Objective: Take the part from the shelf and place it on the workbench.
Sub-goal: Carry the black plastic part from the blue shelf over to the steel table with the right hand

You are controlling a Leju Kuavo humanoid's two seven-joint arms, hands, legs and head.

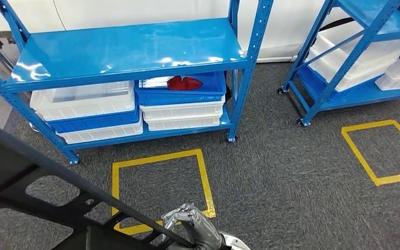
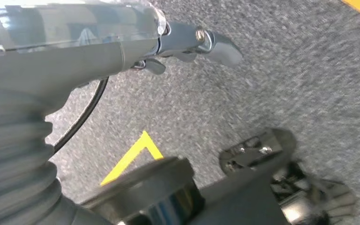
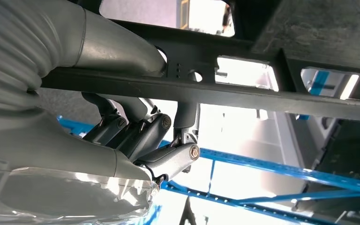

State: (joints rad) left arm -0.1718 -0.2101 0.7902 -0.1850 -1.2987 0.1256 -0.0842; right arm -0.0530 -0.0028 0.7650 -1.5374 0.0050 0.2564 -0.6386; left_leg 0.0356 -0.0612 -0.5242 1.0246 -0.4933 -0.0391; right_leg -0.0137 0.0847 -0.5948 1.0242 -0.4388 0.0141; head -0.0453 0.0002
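The large black metal frame part (image 1: 36,192) with cut-out openings crosses the head view's lower left corner; its long bar runs from about 10 o'clock down toward 4 o'clock, ending near the right hand (image 1: 194,225). In the right wrist view that hand's dark fingers (image 3: 136,133) curl around the part's bar (image 3: 243,93), so it grips the frame. The left hand (image 2: 187,44) hangs over the grey carpet (image 1: 291,172) with its fingers nearly straight; it seems to hold nothing, though the picture is blurred.

At 12 o'clock stands the blue steel shelf rack on casters (image 1: 130,49), with white plastic bins (image 1: 86,101) and a blue tray (image 1: 182,94) holding a red object (image 1: 184,83). A second blue rack (image 1: 359,57) stands at 2 o'clock. Yellow tape squares (image 1: 159,187) mark the carpet between hand and rack
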